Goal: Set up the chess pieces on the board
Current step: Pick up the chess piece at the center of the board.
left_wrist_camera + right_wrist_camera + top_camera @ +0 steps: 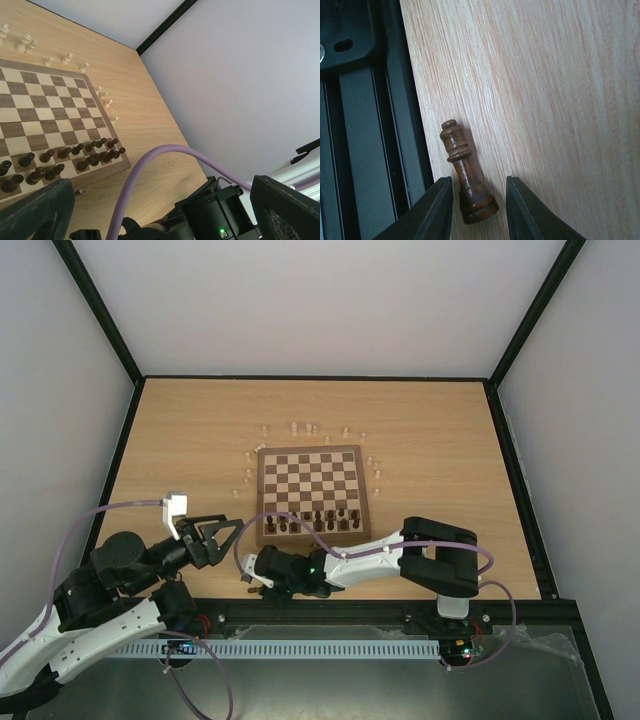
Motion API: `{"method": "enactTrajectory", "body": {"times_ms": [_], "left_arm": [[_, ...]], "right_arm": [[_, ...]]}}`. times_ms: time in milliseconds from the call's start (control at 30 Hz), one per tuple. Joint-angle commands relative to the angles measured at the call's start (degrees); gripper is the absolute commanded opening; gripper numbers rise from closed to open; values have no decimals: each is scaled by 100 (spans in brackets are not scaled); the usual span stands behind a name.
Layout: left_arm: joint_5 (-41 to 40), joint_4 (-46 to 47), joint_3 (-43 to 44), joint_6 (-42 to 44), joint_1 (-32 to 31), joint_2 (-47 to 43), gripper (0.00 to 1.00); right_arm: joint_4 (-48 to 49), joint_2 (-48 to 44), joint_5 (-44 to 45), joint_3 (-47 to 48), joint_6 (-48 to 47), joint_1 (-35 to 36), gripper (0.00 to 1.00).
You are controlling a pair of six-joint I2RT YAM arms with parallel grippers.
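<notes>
The board (310, 472) lies mid-table, with dark chess pieces (318, 522) standing in its two near rows. Cream chess pieces (300, 428) are scattered on the table round its far and side edges. One dark brown piece (465, 170) lies on its side on the tabletop by the front rail. My right gripper (477, 181) straddles its base, open, with a narrow gap at each finger. It reaches in low, left of its own base (250, 575). My left gripper (205, 535) hovers wide open and empty near the board's near-left corner, its fingers (35, 210) at the edges of its view.
A black metal rail (370, 150) runs along the table's front edge, right beside the lying piece. A purple cable (150, 165) arcs over the right arm's body (215, 215). More cream pieces (105, 97) sit off the board's right side. Enclosure walls surround the table.
</notes>
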Motion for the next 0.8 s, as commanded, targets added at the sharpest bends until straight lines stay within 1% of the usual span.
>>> {"method": "enactTrajectory", "body": {"times_ms": [0, 100, 167, 367, 467, 533, 633, 767], "left_arm": [[-6, -38, 50, 76, 24, -41, 99], [-7, -38, 44, 74, 28, -41, 99], [-8, -30, 51, 76, 26, -41, 99], [3, -8, 50, 83, 28, -2, 99], [11, 25, 39, 99, 27, 26, 99], [18, 39, 41, 105, 28, 50, 99], [18, 49, 57, 109, 24, 89, 99], [31, 85, 59, 109, 28, 120, 99]], "right_arm": [[-76, 128, -90, 158, -32, 46, 30], [-81, 163, -145, 183, -30, 45, 24], [-114, 202, -152, 212, -18, 45, 22], [-243, 327, -127, 247, 17, 39, 24], [-286, 363, -140, 268, 37, 39, 24], [-303, 346, -125, 262, 41, 45, 22], [-339, 253, -68, 229, 68, 46, 14], [-377, 17, -11, 112, 187, 44, 12]]}}
